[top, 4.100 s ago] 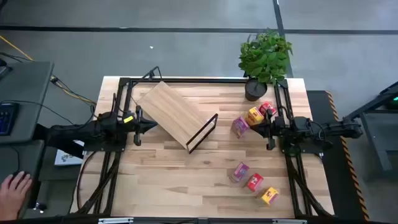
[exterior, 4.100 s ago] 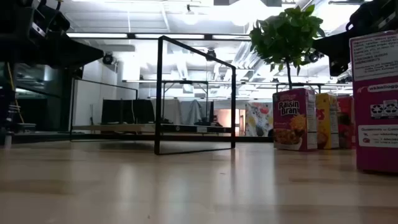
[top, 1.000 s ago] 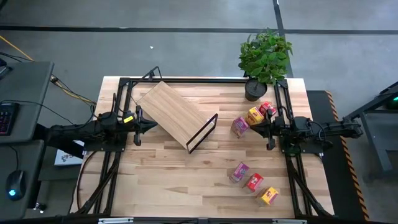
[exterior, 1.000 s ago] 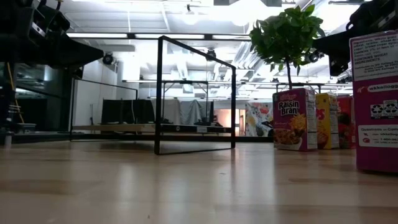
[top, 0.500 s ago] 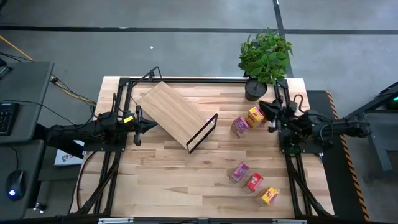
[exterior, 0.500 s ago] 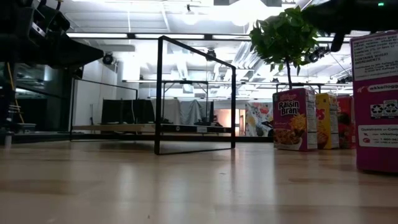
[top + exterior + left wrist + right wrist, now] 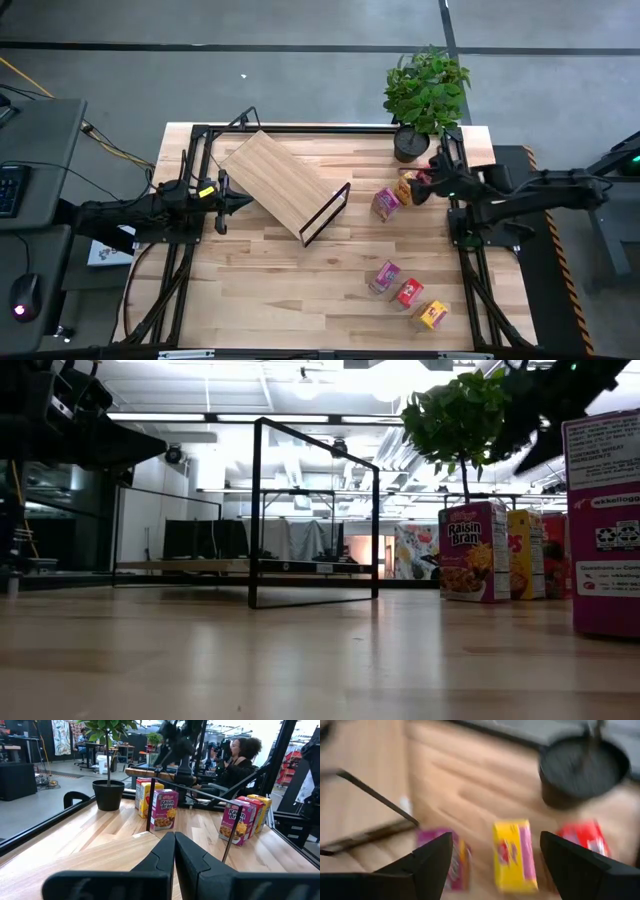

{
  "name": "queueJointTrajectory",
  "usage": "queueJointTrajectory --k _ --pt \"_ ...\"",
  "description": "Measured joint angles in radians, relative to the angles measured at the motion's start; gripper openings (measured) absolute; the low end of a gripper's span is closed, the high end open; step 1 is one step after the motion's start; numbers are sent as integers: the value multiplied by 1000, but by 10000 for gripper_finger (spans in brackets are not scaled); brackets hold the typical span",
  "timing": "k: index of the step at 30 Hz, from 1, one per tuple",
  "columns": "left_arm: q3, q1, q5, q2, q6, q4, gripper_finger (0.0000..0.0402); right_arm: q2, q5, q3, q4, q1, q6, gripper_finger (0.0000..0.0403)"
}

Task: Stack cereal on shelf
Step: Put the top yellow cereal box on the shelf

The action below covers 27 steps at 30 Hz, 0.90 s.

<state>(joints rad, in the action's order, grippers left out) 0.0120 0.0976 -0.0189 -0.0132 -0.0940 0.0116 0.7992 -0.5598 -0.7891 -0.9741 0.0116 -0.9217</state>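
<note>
Pale butcher-block wood fills the table [image 7: 270, 285] beneath me, and on it the shelf [image 7: 280, 184] lies at an angle in the upper left of centre of the overhead picture, its light board running toward the upper left and its thin black wire frame [image 7: 326, 213] at the lower right end. My left gripper [image 7: 222, 201] rests at the left of that picture, pointing at the shelf's near edge, and my left fingers [image 7: 165, 852] are clenched tight together on nothing. My right gripper [image 7: 428, 181] is up at the right of the overhead picture, hanging above the upper trio of cereal boxes, and its fingers [image 7: 432, 865] stand spread wide apart, released and holding nothing. Directly between them I look down on the yellow box [image 7: 514, 854], with a pink-purple box [image 7: 455, 862] on one side and a red box [image 7: 582, 836] on the other. In the overhead picture that trio sits right of centre, just below the black pot of the green plant [image 7: 426, 92]. The second trio lies in the lower right: a pink-purple box [image 7: 385, 276], a red box [image 7: 409, 292] and a yellow box [image 7: 433, 314] in a slanting row. All six boxes stand on the table, none on the shelf. A person [image 7: 239, 762] sits in the room beyond the table.
</note>
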Motion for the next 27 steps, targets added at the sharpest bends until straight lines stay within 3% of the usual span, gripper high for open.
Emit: queueJointTrajectory --k 6,27 --pt "0 0 0 0 0 0 3 115 19 33 -26 -4 -72 296" --pt "0 0 0 0 0 0 3 363 75 33 13 -115 6 295"
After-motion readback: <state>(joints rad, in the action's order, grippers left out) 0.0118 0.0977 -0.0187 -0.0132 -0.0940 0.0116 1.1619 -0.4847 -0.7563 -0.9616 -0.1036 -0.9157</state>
